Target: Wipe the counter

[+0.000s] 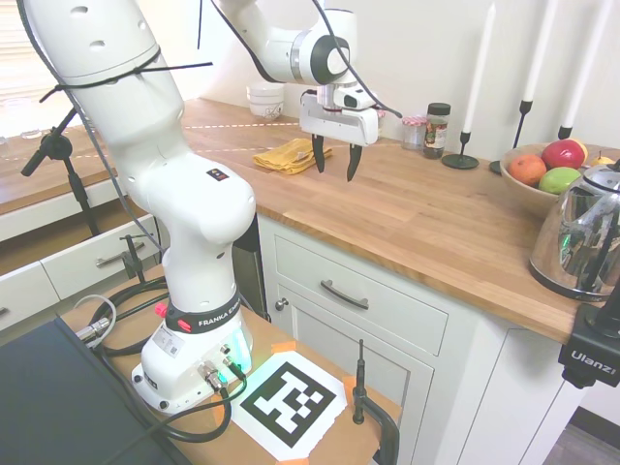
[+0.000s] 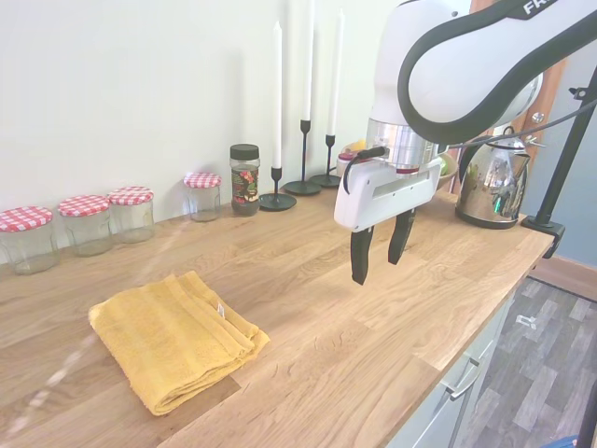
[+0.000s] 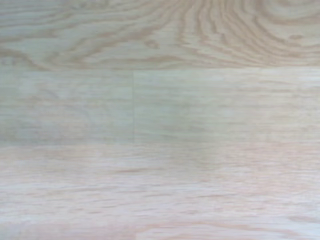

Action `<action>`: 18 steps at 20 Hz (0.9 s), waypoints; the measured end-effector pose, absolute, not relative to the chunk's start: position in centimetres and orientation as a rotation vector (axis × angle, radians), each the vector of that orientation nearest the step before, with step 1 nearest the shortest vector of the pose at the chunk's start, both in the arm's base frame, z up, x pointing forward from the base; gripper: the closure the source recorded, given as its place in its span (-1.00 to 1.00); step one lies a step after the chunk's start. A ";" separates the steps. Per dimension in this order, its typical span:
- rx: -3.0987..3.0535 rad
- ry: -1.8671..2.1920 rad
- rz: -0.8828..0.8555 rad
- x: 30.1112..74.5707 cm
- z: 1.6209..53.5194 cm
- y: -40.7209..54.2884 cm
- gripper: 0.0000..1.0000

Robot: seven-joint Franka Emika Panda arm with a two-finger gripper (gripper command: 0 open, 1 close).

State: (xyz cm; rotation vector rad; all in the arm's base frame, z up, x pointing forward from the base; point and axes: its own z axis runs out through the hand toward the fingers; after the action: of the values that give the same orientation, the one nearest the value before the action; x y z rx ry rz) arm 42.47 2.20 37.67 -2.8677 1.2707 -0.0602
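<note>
Jaws (image 2: 380, 254) hang released and empty above the worktop (image 2: 373, 345); to wipe, first pinch the folded yellow towel (image 2: 173, 338) lying toward the front edge, gripping several layers.

- I see the counter (image 2: 373, 308) as honey-brown wood planks with wavy grain; the wrist view shows it paler.
- My gripper (image 2: 378, 250) has a white body and black fingers (image 2: 360, 256).
- At its 8 o'clock in the second exterior view, the folded towel (image 2: 173, 338) is mustard yellow.
- The jar lids (image 2: 86, 205) are red-and-white gingham.
- The candles (image 2: 277, 93) are white, on black holders.
- The kettle (image 1: 579, 237) is mirror chrome.
</note>
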 end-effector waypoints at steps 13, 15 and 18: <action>-2.855 1.240 -0.104 45.5 40.4 1.8 -1.00; -2.858 1.237 -0.095 45.9 40.3 1.9 -1.00; -2.862 1.229 -0.090 46.4 40.3 2.1 -1.00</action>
State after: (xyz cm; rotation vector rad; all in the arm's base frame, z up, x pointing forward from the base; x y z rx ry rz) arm 46.41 2.15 40.28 -2.8619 1.2291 -0.0904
